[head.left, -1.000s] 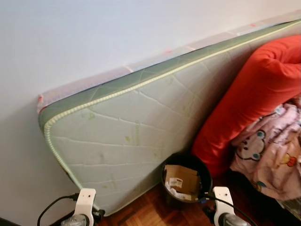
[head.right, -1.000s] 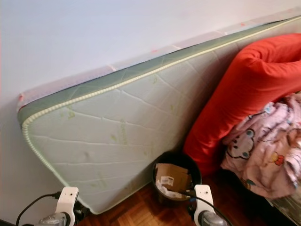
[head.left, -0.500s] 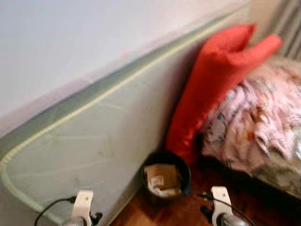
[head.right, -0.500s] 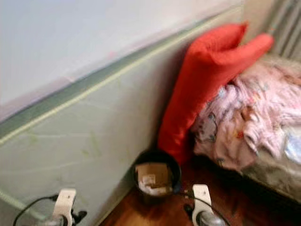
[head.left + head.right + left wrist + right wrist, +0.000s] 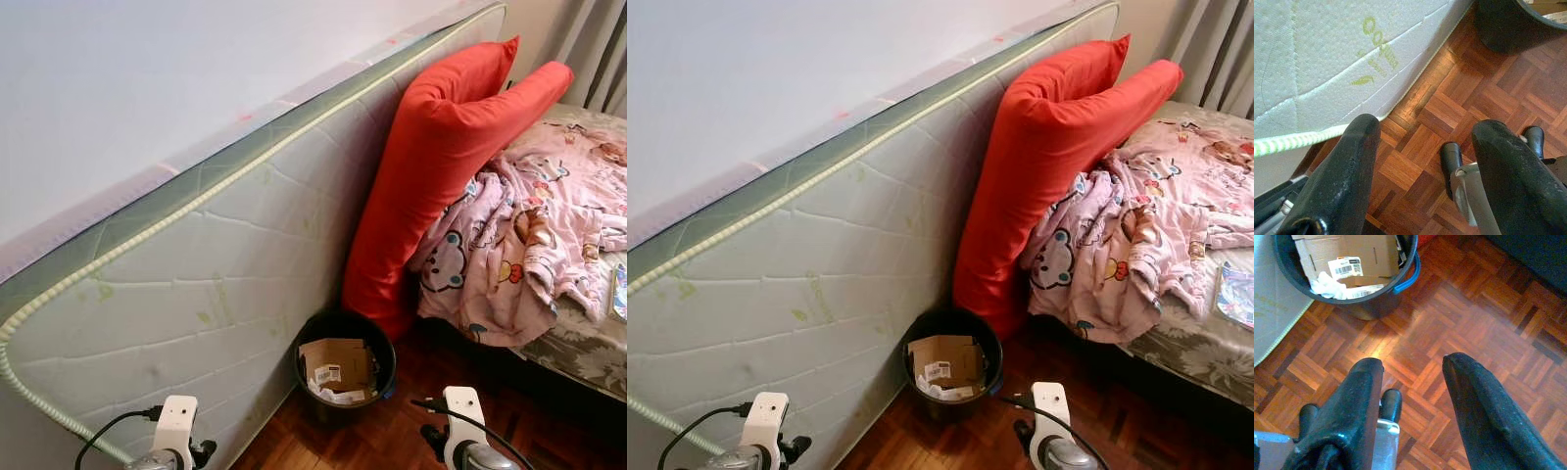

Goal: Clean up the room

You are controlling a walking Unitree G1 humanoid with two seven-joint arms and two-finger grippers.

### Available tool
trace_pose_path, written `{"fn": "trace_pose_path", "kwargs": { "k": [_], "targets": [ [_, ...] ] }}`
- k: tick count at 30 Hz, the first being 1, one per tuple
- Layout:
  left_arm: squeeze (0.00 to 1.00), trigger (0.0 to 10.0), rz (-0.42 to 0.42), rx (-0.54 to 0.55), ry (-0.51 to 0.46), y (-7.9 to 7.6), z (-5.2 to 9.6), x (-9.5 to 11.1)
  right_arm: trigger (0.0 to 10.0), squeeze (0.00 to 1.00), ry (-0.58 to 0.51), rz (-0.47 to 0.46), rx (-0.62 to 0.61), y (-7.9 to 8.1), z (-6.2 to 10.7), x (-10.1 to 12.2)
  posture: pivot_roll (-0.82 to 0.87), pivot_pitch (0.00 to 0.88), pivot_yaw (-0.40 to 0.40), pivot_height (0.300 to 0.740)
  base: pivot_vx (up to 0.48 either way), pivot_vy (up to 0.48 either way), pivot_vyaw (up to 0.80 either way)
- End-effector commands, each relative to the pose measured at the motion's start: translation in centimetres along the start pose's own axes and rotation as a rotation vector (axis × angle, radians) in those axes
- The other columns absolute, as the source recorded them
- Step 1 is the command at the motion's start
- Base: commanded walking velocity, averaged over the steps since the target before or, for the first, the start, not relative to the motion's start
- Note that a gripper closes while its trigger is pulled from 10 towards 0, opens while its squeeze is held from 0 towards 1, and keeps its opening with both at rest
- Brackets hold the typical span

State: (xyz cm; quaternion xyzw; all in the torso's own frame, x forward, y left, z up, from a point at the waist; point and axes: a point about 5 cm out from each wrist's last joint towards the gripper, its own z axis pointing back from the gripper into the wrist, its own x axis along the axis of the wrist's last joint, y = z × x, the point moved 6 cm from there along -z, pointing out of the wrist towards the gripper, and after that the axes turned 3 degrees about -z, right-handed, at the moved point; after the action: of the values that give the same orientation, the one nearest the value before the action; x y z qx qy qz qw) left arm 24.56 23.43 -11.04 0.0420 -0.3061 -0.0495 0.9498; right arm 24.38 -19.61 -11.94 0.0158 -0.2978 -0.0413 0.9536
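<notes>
A pale quilted mattress stands on its long edge against the white wall, its green piped border running up toward the far corner. All else is placed from the black bin that sits on the parquet floor at the foot of the mattress, touching or just beside its face.

Behind the bin and past it lies the bed, with a grey floral cover showing along its near edge. A long red pillow stands upright just behind the bin, leaning on the mattress and rising well above it, its top split into two lobes. Beside the pillow, away from the mattress, a pink blanket printed with cartoon animals lies crumpled on the bed and hangs over the edge near the bin. Grey curtains hang at the far corner, well apart from the bin.

Inside the bin are a folded piece of cardboard bearing a white barcode label, and white crumpled paper beneath it. A blue handle curves along the bin's rim.

The left gripper hangs over the floor by the lower corner of the mattress, near the bin, fingers spread and holding nothing. The right gripper hangs over bare floor just on the bin's near side, fingers likewise spread and empty.
</notes>
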Motion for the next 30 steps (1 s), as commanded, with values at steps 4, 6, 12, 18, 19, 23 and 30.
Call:
{"fn": "trace_pose_path", "kwargs": {
  "k": [4, 6, 12, 18, 19, 23, 30],
  "targets": [
    [0.0, 10.0, -0.011, -0.008, 0.012, -0.13, 0.03, -0.46, 10.0, 0.0, 0.011, 0.007, -0.021, -0.46, 0.07, -0.42, 0.05, 0.0, -0.003, 0.74, 0.0, 0.0, 0.0],
    [0.0, 10.0, -0.012, -0.008, 0.013, -0.13, 0.04, -0.47, 10.0, 0.0, 0.011, 0.009, -0.024, -0.49, 0.07, -0.44, 0.05, 0.0, 0.0, 0.74, 0.0, 0.0, 0.0],
    [0.0, 10.0, -0.015, -0.008, 0.012, -0.07, 0.03, -0.39, 10.0, 0.0, 0.007, 0.009, -0.027, -0.47, 0.05, -0.32, 0.05, 0.0, 0.003, 0.74, 0.0, -0.044, 0.0],
    [0.0, 10.0, -0.018, -0.009, 0.011, 0.01, 0.04, -0.3, 10.0, 0.0, 0.003, 0.007, -0.03, -0.42, 0.03, -0.19, 0.04, 0.0, 0.007, 0.74, 0.0, -0.306, 0.0],
    [0.0, 10.0, -0.018, -0.009, 0.011, 0.01, 0.04, -0.29, 10.0, 0.0, 0.003, 0.007, -0.03, -0.41, 0.03, -0.18, 0.04, 0.0, 0.007, 0.74, 0.0, -0.368, 0.0],
    [0.0, 10.0, -0.019, -0.009, 0.011, 0.02, 0.04, -0.25, 10.0, 0.0, -0.005, -0.003, -0.033, -0.42, 0.03, -0.07, 0.04, 0.0, 0.008, 0.74, 0.0, -0.371, 0.0],
    [0.0, 10.0, -0.022, -0.009, 0.011, 0.08, 0.04, -0.2, 10.0, 0.0, -0.011, -0.012, -0.044, -0.49, 0.03, 0.02, 0.05, 0.0, 0.011, 0.74, 0.0, -0.37, 0.0]
  ]
}}
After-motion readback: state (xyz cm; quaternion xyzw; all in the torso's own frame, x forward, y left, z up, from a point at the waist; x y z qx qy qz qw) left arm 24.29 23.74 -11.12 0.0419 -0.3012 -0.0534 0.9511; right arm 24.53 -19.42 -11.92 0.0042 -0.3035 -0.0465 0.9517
